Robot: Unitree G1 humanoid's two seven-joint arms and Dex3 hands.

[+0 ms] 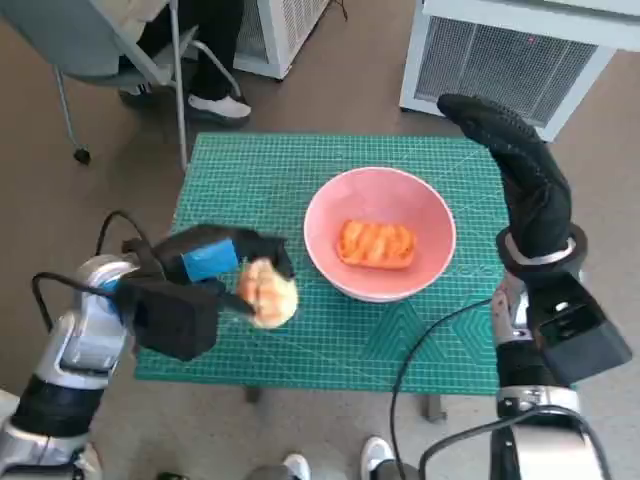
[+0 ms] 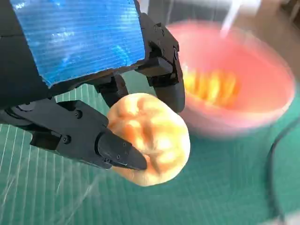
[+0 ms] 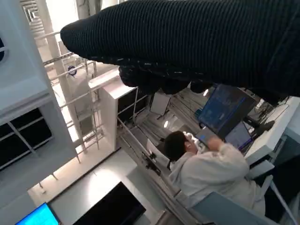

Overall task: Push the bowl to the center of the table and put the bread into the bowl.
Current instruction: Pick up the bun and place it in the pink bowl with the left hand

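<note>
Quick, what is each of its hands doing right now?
Left hand: holding a bread roll.
Right hand: open, holding nothing.

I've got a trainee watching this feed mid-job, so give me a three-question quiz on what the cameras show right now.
1. True or false: the pale round bread roll is already inside the pink round bowl.
2. Which robot hand holds the roll? A) the left robot hand with blue tape B) the right robot hand in the black knitted glove
3. Fill in: the bowl stands on the ______ cutting mat and already holds one orange-glazed piece of bread.

Key
1. False: the roll is held beside the bowl, outside its rim.
2. A. The right robot hand is raised beside the bowl, holding nothing.
3. green
</note>
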